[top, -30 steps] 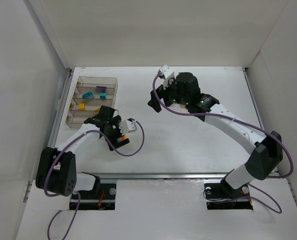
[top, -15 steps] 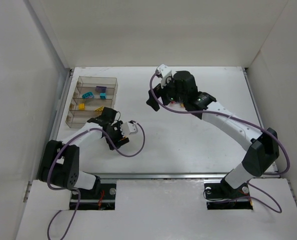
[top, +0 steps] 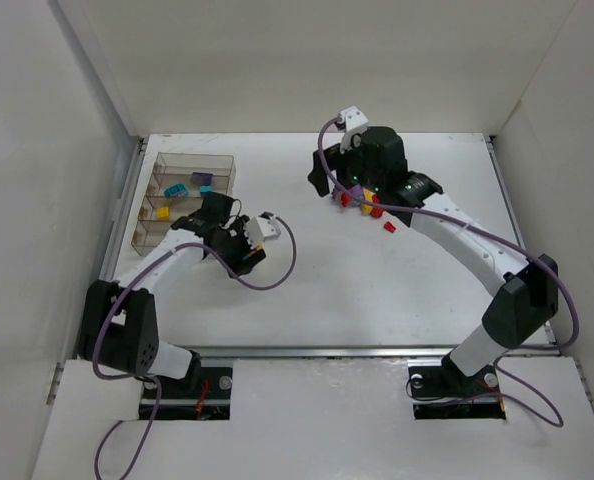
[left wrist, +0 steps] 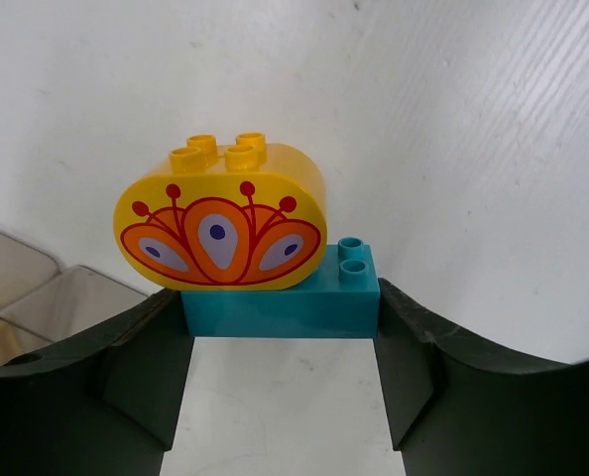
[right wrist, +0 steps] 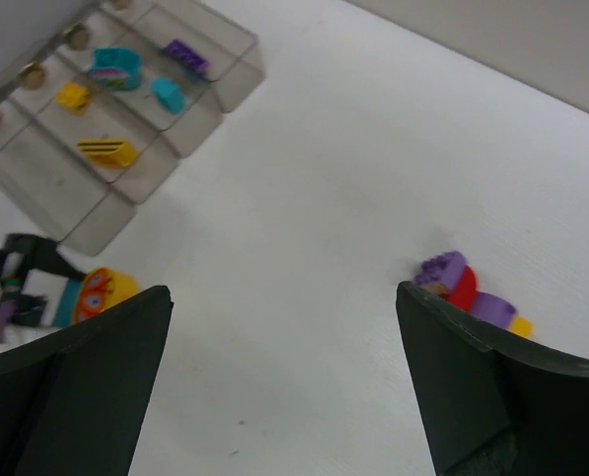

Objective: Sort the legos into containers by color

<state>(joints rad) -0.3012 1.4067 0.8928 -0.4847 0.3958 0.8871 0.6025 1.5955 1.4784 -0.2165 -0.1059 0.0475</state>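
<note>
Overhead first: your left pincer [top: 245,255] sits low over the table [top: 377,290] at centre left, just below and right of the tray [top: 195,158], with a speck of orange at its tips; the right pincer [top: 322,182] hangs at upper centre; a cluster [top: 360,202] of red, purple and yellow bricks lies just right of it, with one red brick [top: 388,228] slightly apart at its lower right.

Left wrist now: your pincer is about half closed, and both fingers [left wrist: 146,377] press the ends of a teal brick [left wrist: 275,297] at mid-frame; a yellow brick [left wrist: 220,233] with a rounded, painted face sits on top of it, covering its left part; a corner of the tray shows at lower left.

Right wrist: this pincer [right wrist: 280,297] is spread wide with nothing between its fingers; the tray fills the upper left, with a purple brick [right wrist: 185,55] in its rightmost compartment, teal pieces [right wrist: 116,67] in the next and yellow pieces [right wrist: 109,151] in the one after; the cluster lies at centre right; the gripped yellow-and-teal pair shows at the lower left edge.
</note>
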